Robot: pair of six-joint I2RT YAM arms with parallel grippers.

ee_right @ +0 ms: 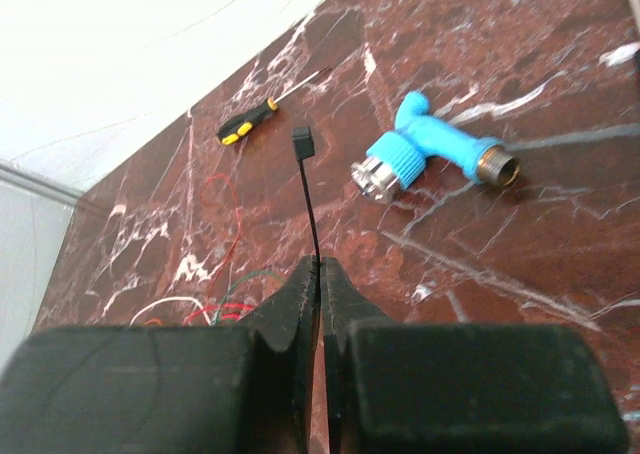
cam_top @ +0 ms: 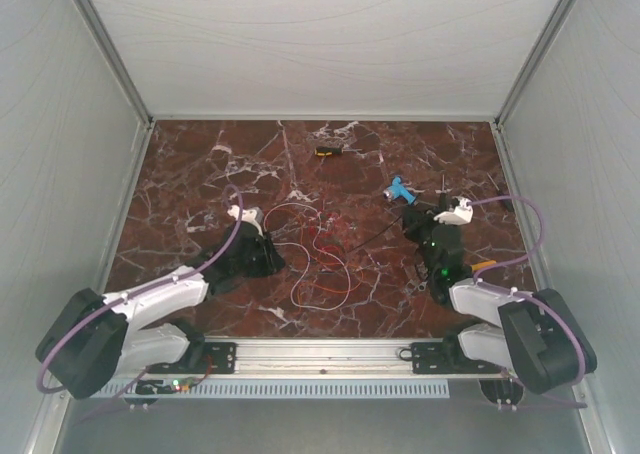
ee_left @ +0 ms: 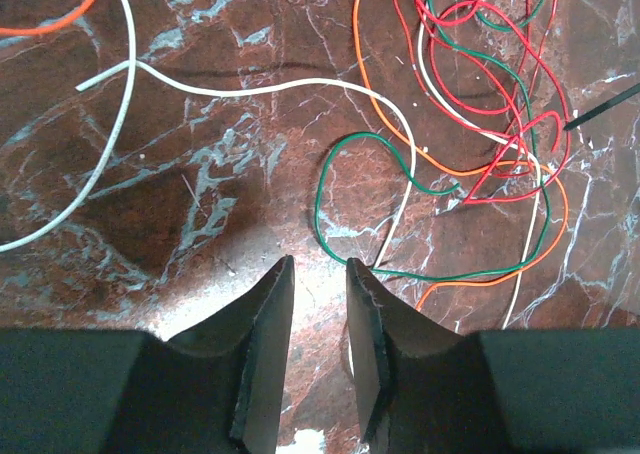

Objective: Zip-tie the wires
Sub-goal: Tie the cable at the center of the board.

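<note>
Your left gripper (ee_left: 320,264) sits low over the table (ee_left: 200,224) at the left edge of the wires (ee_left: 490,114). Its jaws stand only narrowly apart, and I see nothing between them but bare marble. One white strand (ee_left: 400,214) runs down to the tip of one finger; whether it passes under that finger I cannot tell. If you close here you likely pinch air, or at best that single strand, and the red, orange and green loops stay sprawled to the right.

The wires lie loose in the middle of the table, between the two arms. They are thin and springy, so dragging one could pull the whole tangle out of shape.

Your right gripper (ee_right: 320,264) is pressed together on the zip tie (ee_right: 308,199), which it holds over the right side of the table with the head pointing left, toward the wires. That long free length will probably wobble, and a thin slick strip could twist or slip in the pinch if it snags a loop.

The screwdriver (ee_right: 245,122) and the blue nozzle (ee_right: 435,149) lie just beyond it; a wide swing could knock them.
</note>
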